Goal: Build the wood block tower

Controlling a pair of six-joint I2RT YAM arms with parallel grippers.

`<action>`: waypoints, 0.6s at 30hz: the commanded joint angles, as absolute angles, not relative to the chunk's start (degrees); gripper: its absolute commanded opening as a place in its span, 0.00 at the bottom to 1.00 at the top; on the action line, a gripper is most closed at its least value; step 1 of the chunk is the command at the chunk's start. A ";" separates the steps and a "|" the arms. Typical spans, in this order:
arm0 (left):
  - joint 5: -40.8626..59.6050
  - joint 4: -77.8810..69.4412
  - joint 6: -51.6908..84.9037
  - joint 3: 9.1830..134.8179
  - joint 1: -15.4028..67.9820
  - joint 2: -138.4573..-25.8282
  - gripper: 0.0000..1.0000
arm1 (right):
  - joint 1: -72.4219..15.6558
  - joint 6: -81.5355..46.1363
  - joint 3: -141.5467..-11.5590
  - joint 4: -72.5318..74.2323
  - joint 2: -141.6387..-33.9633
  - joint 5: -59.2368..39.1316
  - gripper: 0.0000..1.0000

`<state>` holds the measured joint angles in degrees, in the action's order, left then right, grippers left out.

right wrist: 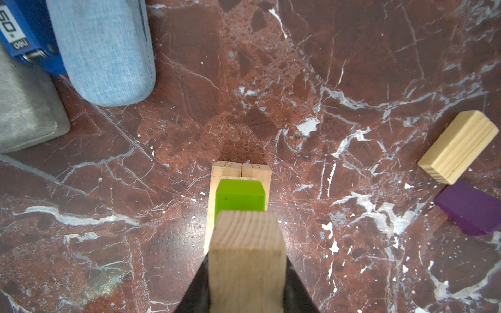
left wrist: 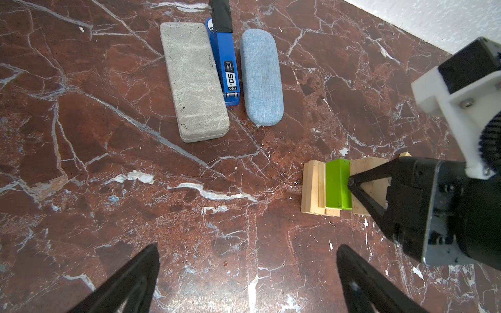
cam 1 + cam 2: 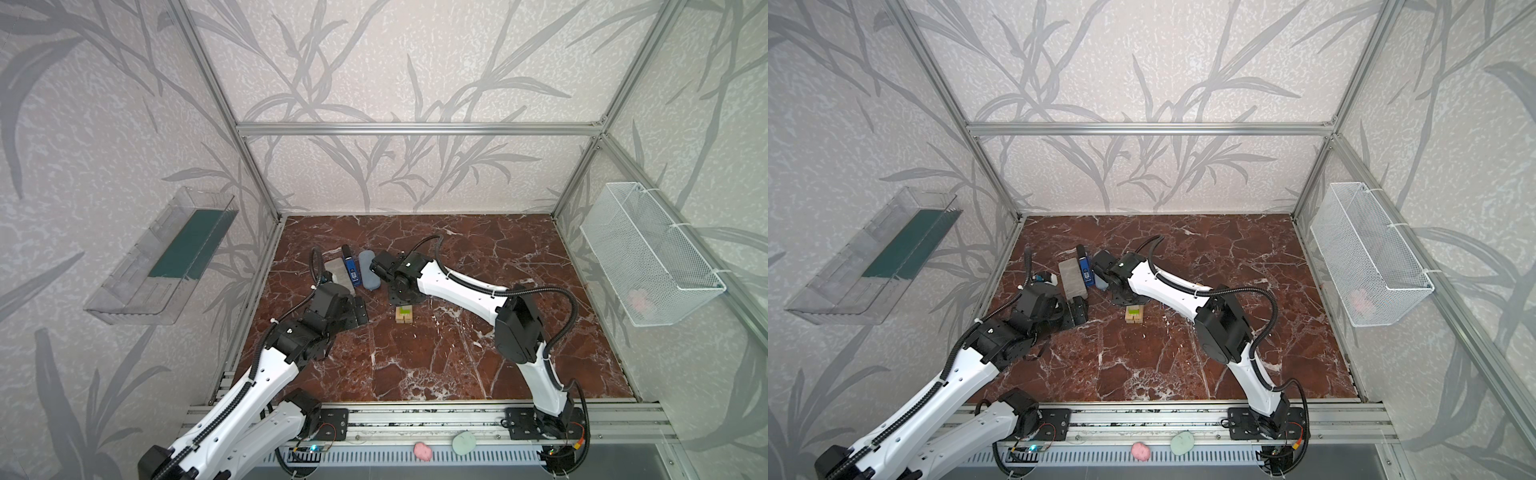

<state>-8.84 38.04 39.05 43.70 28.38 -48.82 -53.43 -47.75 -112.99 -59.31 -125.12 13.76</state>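
Right wrist — tan block gripped in right pincer, left pincer released — green-topped tower.

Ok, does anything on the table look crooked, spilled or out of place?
Nothing spilled or damaged. The tan layers of the tower look slightly stepped rather than flush beneath the lime-green block, though the viewing angle may exaggerate that.
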 commanded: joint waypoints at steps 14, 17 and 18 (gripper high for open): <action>-8.50 38.41 39.55 44.17 27.94 -48.52 0.99 | -53.09 -47.62 -114.31 -58.40 -125.91 14.15 0.16; -8.35 38.45 39.66 44.26 27.87 -48.49 0.99 | -53.02 -47.86 -114.26 -58.50 -125.96 14.39 0.16; -8.27 38.33 39.66 44.21 27.80 -48.43 0.99 | -52.95 -47.97 -114.22 -58.46 -126.03 14.24 0.16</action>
